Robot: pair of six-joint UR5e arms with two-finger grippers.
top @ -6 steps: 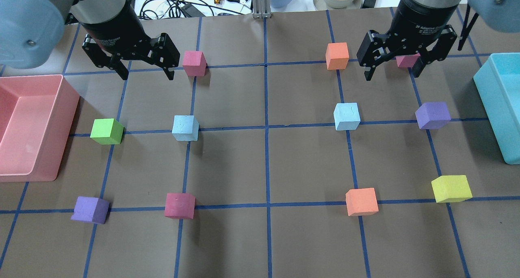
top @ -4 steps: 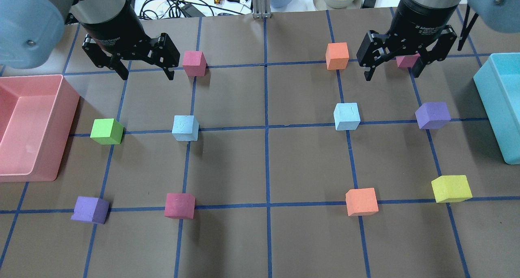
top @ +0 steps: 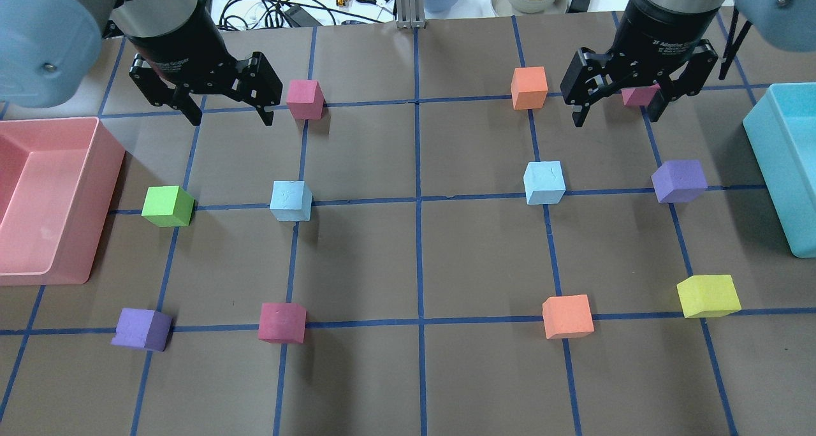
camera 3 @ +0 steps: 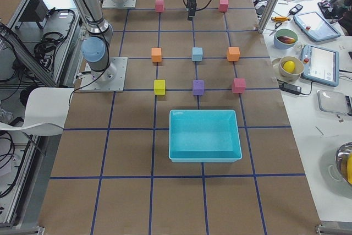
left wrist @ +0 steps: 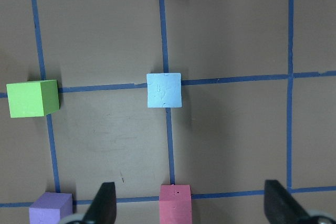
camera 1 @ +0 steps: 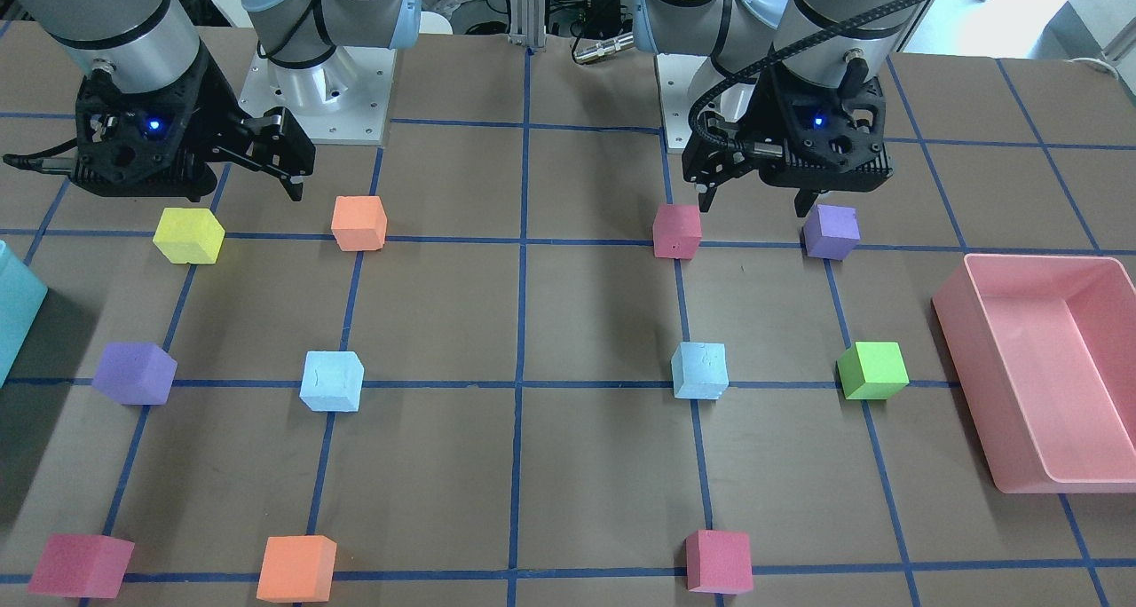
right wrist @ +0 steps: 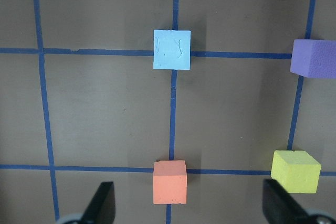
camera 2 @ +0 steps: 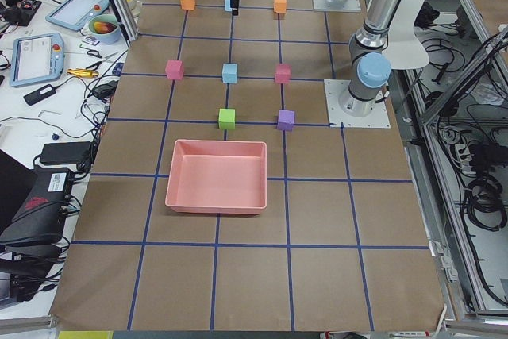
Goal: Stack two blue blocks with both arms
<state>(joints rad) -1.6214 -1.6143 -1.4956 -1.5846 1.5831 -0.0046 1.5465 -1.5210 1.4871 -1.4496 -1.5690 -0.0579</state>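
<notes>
Two pale blue blocks sit apart on the brown table. One is left of centre (top: pixel 291 201) in the top view, right of centre in the front view (camera 1: pixel 699 369), and also seen in the left wrist view (left wrist: pixel 164 90). The other is right of centre (top: pixel 544 182) in the top view, left of centre in the front view (camera 1: pixel 332 381), and also seen in the right wrist view (right wrist: pixel 172 49). My left gripper (top: pixel 229 116) hangs open and empty above the table, beyond and left of the left blue block. My right gripper (top: pixel 616 117) hangs open and empty, beyond and right of the right blue block. Both wrist views show the fingers spread wide.
A pink bin (top: pixel 95 168) stands at the left edge and a teal bin (top: pixel 765 149) at the right. Other cubes sit on the grid: green (top: pixel 167 206), purple (top: pixel 679 180), pink (top: pixel 305 99), orange (top: pixel 529 87), yellow (top: pixel 707 295), and several more.
</notes>
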